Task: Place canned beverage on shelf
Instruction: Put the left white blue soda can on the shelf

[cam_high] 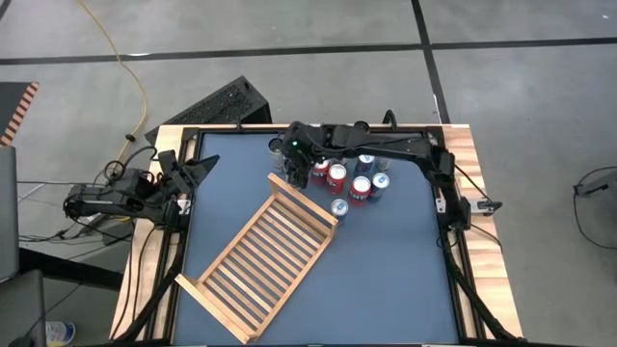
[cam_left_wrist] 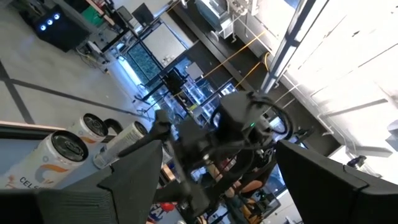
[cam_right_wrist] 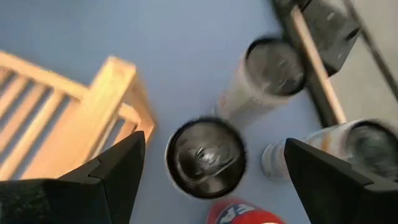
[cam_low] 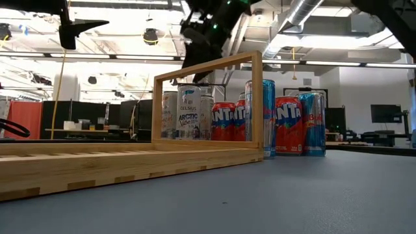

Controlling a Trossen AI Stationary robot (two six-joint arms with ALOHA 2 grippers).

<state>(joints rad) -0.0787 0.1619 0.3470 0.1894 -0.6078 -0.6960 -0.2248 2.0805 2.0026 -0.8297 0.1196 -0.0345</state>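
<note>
the blue-topped table [cam_high: 386, 260] offered plenty of bare surface along its right side and near edge, while the far edge was crowded: a cluster of cans [cam_high: 352, 180] stood packed together just off the far middle, hard against the upper corner of the shelf [cam_high: 258, 260].

the shelf, a large flat rack of light wood with many parallel slats and a raised frame, lay slantwise across the table, running from the near left corner up toward the centre. in the low view its raised end frame [cam_low: 208, 104] stood upright in front of the cans, which showed red, silver and blue labels behind it.

the right gripper [cam_high: 297, 164] hung over the left end of the can cluster, close to the shelf's far corner. its fingers [cam_right_wrist: 109, 174] were spread as wide as they went, holding nothing; directly below and between them sat a dark-topped can [cam_right_wrist: 205, 158], untouched, with two pale cans [cam_right_wrist: 264, 81] just beyond it and the shelf's corner post [cam_right_wrist: 106, 106] beside it.

the left gripper [cam_high: 198, 172] waited at the table's far left corner, raised off the surface and well apart from the shelf, its fingers [cam_left_wrist: 134, 177] parted most of the way and empty.
</note>
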